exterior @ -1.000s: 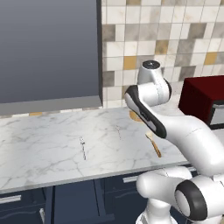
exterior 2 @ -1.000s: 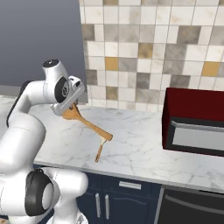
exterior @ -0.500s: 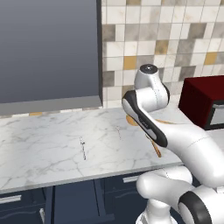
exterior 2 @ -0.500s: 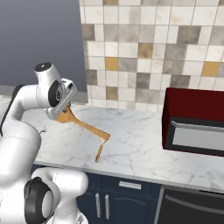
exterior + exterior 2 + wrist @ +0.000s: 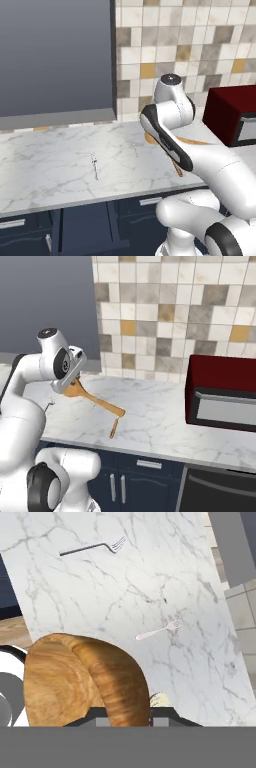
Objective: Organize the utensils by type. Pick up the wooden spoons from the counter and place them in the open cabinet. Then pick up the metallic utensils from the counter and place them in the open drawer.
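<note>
My gripper (image 5: 70, 382) is shut on a wooden spoon (image 5: 98, 401) at its bowl end. The spoon's orange-brown handle slants down to the right over the white marble counter (image 5: 155, 423). In the hand view the brown spoon (image 5: 85, 677) looms large right above the gripper (image 5: 127, 714). Another utensil's wooden handle (image 5: 114, 428) lies on the counter by the held handle's tip. Two thin metallic utensils lie further left: a fork (image 5: 94, 166) and another (image 5: 135, 148), seen from the hand as a dark fork (image 5: 92, 547) and a pale one (image 5: 160, 630). The open cabinet (image 5: 55, 55) hangs above the counter's left part.
A dark red microwave (image 5: 222, 391) stands on the counter at the right, with a black oven front (image 5: 220, 491) below it. Navy base cabinets (image 5: 145, 481) with silver handles run under the counter. What looks like the open drawer (image 5: 82, 227) juts out below the counter's front edge.
The arm's upper links and hand have swung to the left. The held spoon has stayed almost where it was, and the utensils on the counter have not moved.
</note>
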Tool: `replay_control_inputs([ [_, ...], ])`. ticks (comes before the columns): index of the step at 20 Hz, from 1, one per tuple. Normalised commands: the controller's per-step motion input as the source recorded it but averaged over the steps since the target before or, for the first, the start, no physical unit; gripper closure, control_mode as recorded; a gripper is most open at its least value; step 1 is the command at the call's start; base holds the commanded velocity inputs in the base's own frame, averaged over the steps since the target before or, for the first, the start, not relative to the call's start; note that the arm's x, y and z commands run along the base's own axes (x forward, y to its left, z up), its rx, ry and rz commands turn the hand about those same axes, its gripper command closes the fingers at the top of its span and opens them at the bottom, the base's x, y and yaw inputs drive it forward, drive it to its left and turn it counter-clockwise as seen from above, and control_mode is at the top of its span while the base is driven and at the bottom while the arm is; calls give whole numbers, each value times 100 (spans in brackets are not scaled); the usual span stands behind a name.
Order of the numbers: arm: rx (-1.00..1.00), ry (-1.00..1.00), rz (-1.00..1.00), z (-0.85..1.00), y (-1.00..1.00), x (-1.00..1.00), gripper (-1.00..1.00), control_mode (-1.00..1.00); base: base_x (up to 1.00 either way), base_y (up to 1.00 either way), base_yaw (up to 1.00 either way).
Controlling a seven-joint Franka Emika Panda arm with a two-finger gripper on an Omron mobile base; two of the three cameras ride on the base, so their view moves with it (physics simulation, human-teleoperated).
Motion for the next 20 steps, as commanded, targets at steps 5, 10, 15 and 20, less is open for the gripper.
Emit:
replay_control_inputs([
  [5, 0, 0, 0, 0, 0, 0, 100, 100, -66, -1, 0],
  [10, 0, 0, 0, 0, 0, 0, 100, 100, -48, -6, -23],
  [15, 0, 0, 0, 0, 0, 0, 100, 100, -9, 0, -95],
  [20, 0, 0, 0, 0, 0, 0, 100, 100, 0, 0, -100],
])
